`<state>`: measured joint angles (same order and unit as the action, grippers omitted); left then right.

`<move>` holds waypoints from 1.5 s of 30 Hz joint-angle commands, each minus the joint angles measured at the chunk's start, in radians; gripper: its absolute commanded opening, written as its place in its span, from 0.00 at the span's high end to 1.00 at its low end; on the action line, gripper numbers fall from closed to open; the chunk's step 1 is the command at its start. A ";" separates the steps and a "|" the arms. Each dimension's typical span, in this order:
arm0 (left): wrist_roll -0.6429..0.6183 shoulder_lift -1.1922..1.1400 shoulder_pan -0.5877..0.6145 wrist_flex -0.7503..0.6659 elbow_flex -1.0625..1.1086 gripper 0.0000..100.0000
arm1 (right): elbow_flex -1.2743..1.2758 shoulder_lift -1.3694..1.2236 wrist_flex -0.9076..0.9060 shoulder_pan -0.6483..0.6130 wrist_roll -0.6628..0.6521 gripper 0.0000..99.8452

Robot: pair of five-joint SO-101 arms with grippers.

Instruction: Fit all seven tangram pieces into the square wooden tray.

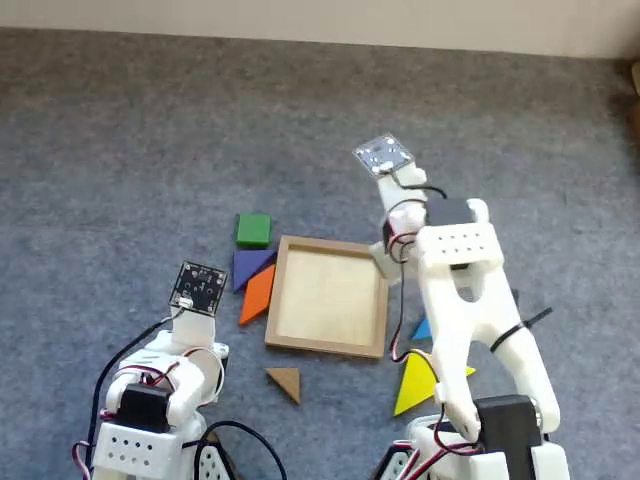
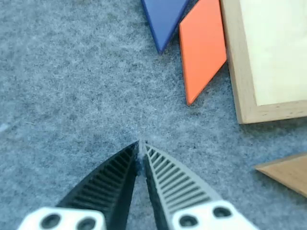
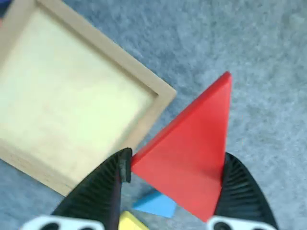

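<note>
The square wooden tray (image 1: 325,346) lies empty at mid-table. My right gripper (image 3: 176,160) is shut on a red triangle (image 3: 192,143), held just off the tray's right corner (image 3: 160,93); in the high view this gripper (image 1: 386,262) sits at the tray's right edge. My left gripper (image 2: 141,144) is shut with nothing in it, over bare carpet left of the tray. An orange parallelogram (image 2: 201,48) and a dark blue triangle (image 2: 163,17) lie against the tray's left side. A green square (image 1: 253,230) rests above them.
A brown triangle (image 1: 285,382) lies below the tray, seen also as a brown corner (image 2: 285,172). A yellow triangle (image 1: 418,383) and a light blue piece (image 1: 422,328) lie by the right arm's base. Grey carpet spreads open at the back.
</note>
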<state>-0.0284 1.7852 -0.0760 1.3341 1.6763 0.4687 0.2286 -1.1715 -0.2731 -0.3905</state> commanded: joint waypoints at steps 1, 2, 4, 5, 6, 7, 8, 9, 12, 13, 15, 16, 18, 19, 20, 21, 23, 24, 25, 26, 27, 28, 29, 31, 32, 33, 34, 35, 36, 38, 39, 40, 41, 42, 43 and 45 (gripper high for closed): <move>-0.009 0.022 0.008 0.002 0.019 1.00 | -0.002 0.056 -0.001 -0.065 0.150 0.84; -0.009 0.022 0.008 0.002 0.019 1.00 | -0.002 0.056 -0.001 -0.081 0.189 0.84; -0.009 0.022 0.008 0.002 0.019 1.00 | -0.002 0.056 -0.001 -0.108 0.265 0.84; -0.009 0.022 0.008 0.002 0.019 1.00 | -0.001 0.056 -0.002 -0.124 0.304 0.84; -0.009 0.022 0.008 0.002 0.019 1.00 | -0.001 0.056 -0.002 -0.137 0.339 0.84; -0.009 0.022 0.008 0.002 0.019 1.00 | 0.001 0.056 -0.002 -0.151 0.376 0.84; -0.009 0.022 0.008 0.002 0.019 1.00 | 0.010 0.056 -0.002 -0.163 0.410 0.84; -0.009 0.022 0.008 0.002 0.019 1.00 | 0.021 0.056 -0.001 -0.180 0.446 0.84; -0.009 0.022 0.008 0.002 0.019 1.00 | 0.044 0.056 -0.001 -0.234 0.540 0.84; -0.009 0.022 0.008 0.002 0.019 1.00 | 0.054 0.056 0.001 -0.252 0.566 0.84; -0.009 0.022 0.008 0.002 0.019 1.00 | 0.071 0.056 0.007 -0.285 0.611 0.84; -0.009 0.022 0.008 0.002 0.019 1.00 | 0.076 0.056 0.008 -0.298 0.628 0.84; -0.009 0.022 0.008 0.002 0.019 1.00 | 0.077 0.054 0.008 -0.318 0.669 0.84; -0.009 0.022 0.008 0.002 0.019 1.00 | 0.077 0.054 0.008 -0.323 0.697 0.84; -0.009 0.022 0.008 0.002 0.019 1.00 | 0.077 0.054 0.008 -0.328 0.732 0.84; -0.009 0.022 0.008 0.002 0.019 1.00 | 0.077 0.054 0.008 -0.328 0.769 0.83; -0.009 0.022 0.008 0.002 0.019 1.00 | 0.077 0.054 0.013 -0.328 0.833 0.83; -0.009 0.022 0.008 0.002 0.019 1.00 | 0.079 0.054 0.031 -0.328 0.861 0.83; -0.009 0.022 0.008 0.002 0.019 1.00 | 0.085 0.054 0.050 -0.328 0.885 0.83; -0.009 0.022 0.008 0.002 0.019 1.00 | 0.099 0.054 0.070 -0.328 0.910 0.83; -0.009 0.022 0.008 0.002 0.019 1.00 | 0.111 0.054 0.097 -0.328 0.928 0.83; -0.009 0.022 0.008 0.002 0.019 1.00 | 0.124 0.054 0.124 -0.328 0.944 0.83; -0.009 0.022 0.008 0.002 0.019 1.00 | 0.134 0.054 0.147 -0.328 0.954 0.83; -0.009 0.022 0.008 0.002 0.019 1.00 | 0.154 0.054 0.183 -0.328 0.967 0.83; -0.009 0.022 0.008 0.002 0.019 1.00 | 0.162 0.054 0.202 -0.328 0.974 0.83; -0.009 0.022 0.008 0.002 0.019 1.00 | 0.166 0.054 0.219 -0.328 0.985 0.83; -0.009 0.022 0.008 0.002 0.019 1.00 | 0.171 0.053 0.231 -0.328 0.993 0.83; -0.009 0.022 0.008 0.002 0.019 1.00 | 0.171 0.051 0.239 -0.328 0.999 0.83; -0.009 0.022 0.008 0.002 0.019 1.00 | 0.166 0.041 0.240 -0.328 0.997 0.83; -0.009 0.022 0.008 0.002 0.019 1.00 | 0.163 -0.001 0.242 -0.328 0.999 0.83; -0.009 0.022 0.008 0.002 0.019 1.00 | 0.162 -0.027 0.242 -0.326 0.999 0.83; -0.009 0.022 0.008 0.002 0.019 1.00 | 0.162 -0.051 0.242 -0.326 0.999 0.83; -0.009 0.022 0.008 0.002 0.019 1.00 | 0.162 -0.070 0.240 -0.325 0.999 0.83; -0.009 0.022 0.008 0.002 0.019 1.00 | 0.160 -0.090 0.240 -0.323 0.997 0.83; -0.009 0.022 0.008 0.002 0.019 1.00 | 0.160 -0.102 0.240 -0.323 0.997 0.83; -0.009 0.022 0.008 0.002 0.019 1.00 | 0.160 -0.108 0.240 -0.323 0.993 0.83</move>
<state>-0.0284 1.7852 -0.0760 1.3341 1.6763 0.6467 0.1105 -0.9429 -0.5923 0.5992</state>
